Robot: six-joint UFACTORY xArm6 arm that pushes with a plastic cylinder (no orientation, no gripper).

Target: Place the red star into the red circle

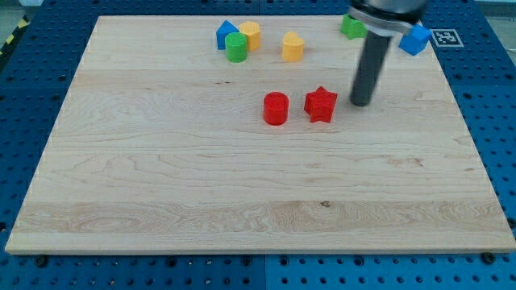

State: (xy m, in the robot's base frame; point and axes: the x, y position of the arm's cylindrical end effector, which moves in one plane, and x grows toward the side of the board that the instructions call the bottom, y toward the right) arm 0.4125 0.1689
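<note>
The red star (321, 104) lies near the middle of the wooden board (161, 177). The red circle, a short red cylinder (276, 108), stands just to the star's left with a small gap between them. My tip (360, 103) is on the board a little to the right of the star, not touching it. The dark rod rises from the tip toward the view's top.
At the view's top stand a blue block (226, 34), a green cylinder (236, 47), a yellow block (251, 35) and another yellow block (293, 47). A green block (351, 27) and a blue block (416, 39) sit at the top right beside the rod.
</note>
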